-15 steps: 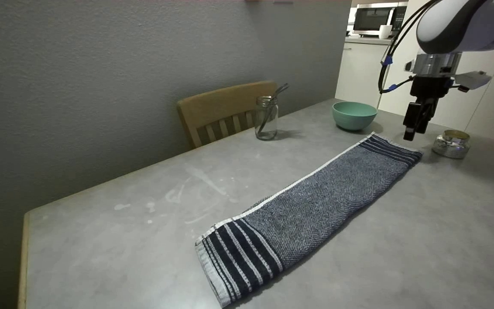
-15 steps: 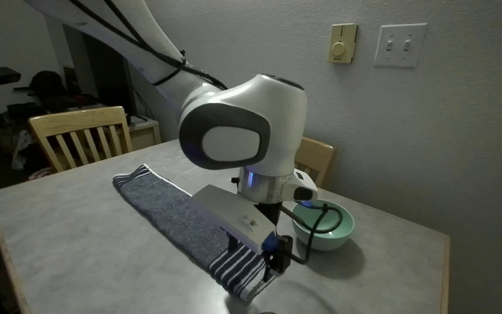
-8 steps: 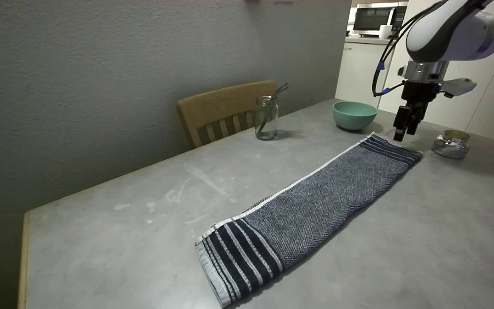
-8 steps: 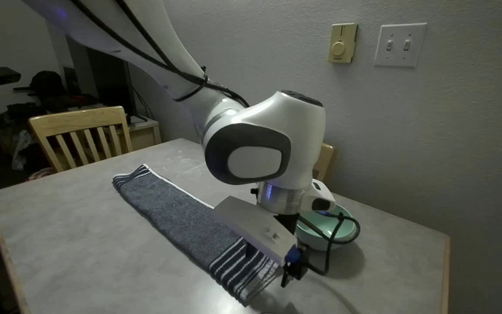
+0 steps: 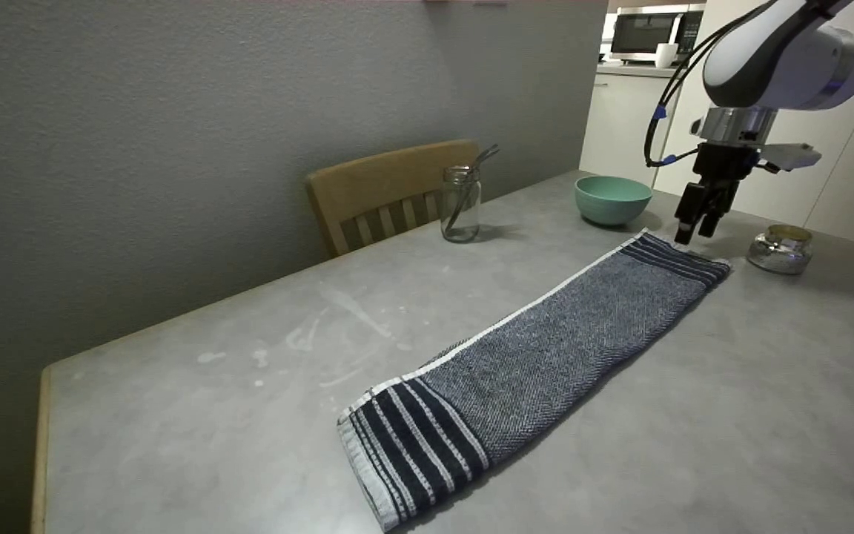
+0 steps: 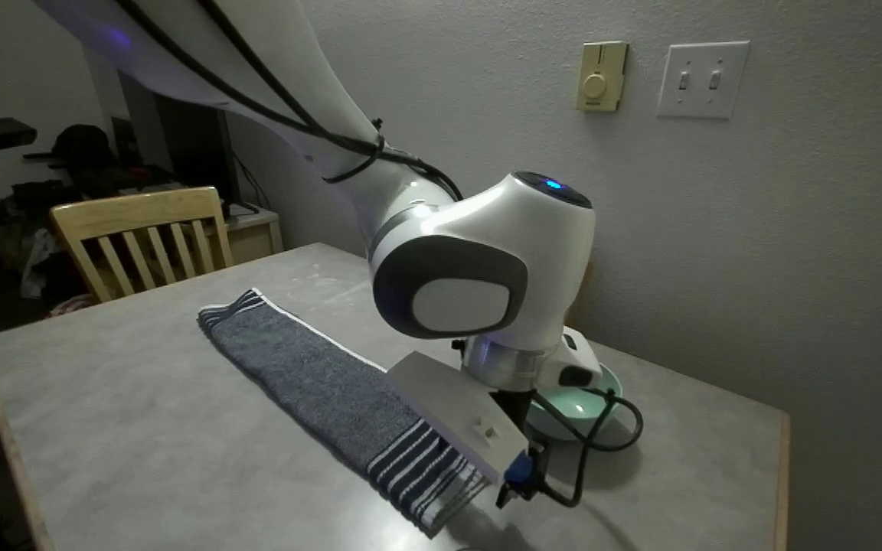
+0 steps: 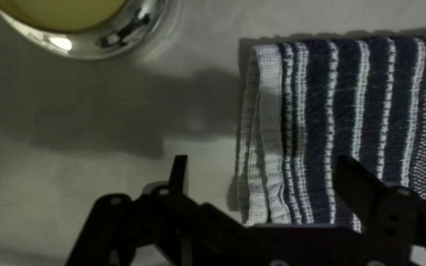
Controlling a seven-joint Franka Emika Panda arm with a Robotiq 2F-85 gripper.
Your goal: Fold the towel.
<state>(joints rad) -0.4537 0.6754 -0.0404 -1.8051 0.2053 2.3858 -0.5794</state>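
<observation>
Towel | long axis: diagonal in both exterior views | striped end toward spread gripper

Both exterior views stand back, slanting down from opposite ends of the towel, sharing it and the bowl; the wrist view's in close, facing down on a striped end.

One towel is lying partly below the jaws; one bowl and one silvery jar are standing near them. One glass jar and two chairs are standing well apart.
</observation>
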